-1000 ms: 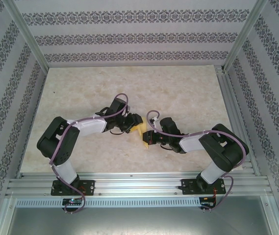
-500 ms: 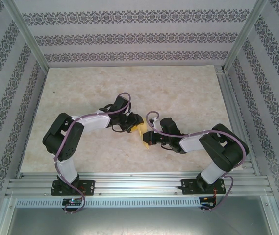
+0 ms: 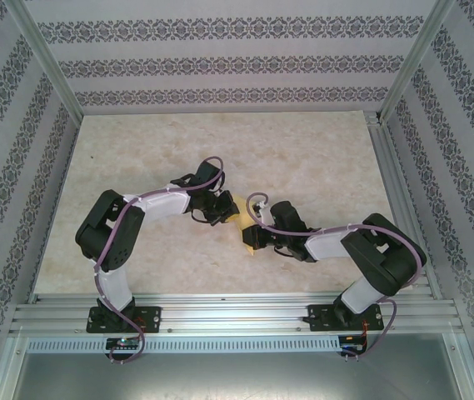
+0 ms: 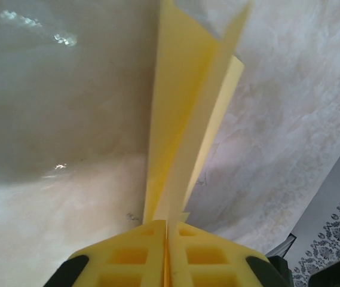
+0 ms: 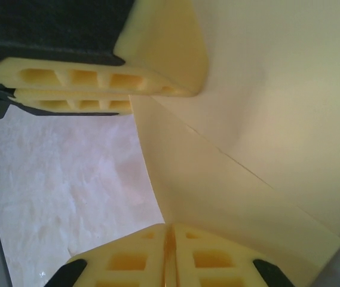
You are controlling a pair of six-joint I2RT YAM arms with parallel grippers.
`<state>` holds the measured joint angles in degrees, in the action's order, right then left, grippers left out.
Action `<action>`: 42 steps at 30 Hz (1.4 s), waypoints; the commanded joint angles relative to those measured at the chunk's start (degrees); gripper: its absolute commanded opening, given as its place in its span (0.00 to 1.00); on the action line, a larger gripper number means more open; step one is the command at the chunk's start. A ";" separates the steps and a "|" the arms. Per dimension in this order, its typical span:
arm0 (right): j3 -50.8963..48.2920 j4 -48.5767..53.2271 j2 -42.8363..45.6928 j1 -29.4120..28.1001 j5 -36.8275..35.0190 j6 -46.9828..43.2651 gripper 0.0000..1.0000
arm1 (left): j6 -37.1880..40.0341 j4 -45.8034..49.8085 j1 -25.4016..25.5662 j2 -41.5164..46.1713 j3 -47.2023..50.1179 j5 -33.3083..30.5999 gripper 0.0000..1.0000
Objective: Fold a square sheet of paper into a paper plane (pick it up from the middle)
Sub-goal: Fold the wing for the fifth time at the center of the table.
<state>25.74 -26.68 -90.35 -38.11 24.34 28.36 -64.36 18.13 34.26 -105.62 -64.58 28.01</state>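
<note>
Honestly, overhead I get only yellow slivers of the sheet (image 3: 237, 222) at frame centre, mostly hidden between the left gripper (image 3: 224, 208) and right gripper (image 3: 250, 237). Wrist views show more (folded layers, one sharp crease): the left pincer is closing on a sheet edge, the right one is slightly open against the sheet. Open table (image 3: 320, 158) toward the upper frame.

Pale marbled tabletop (image 3: 303, 150) within floral-patterned walls (image 3: 220, 67).

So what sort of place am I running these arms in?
Probably a lab recording booth, not a home: aluminium frame posts, wallpaper-patterned panels on three sides, a marble-look tabletop.
</note>
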 commanded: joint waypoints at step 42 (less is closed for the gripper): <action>17.06 39.24 3.15 -14.45 -32.95 -13.73 0.13 | 0.91 1.91 0.46 -2.13 -2.25 1.96 0.03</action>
<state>42.04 12.93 -88.42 -52.14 -9.34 13.89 -64.31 18.98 34.26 -106.59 -65.87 29.52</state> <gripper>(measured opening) 0.147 0.067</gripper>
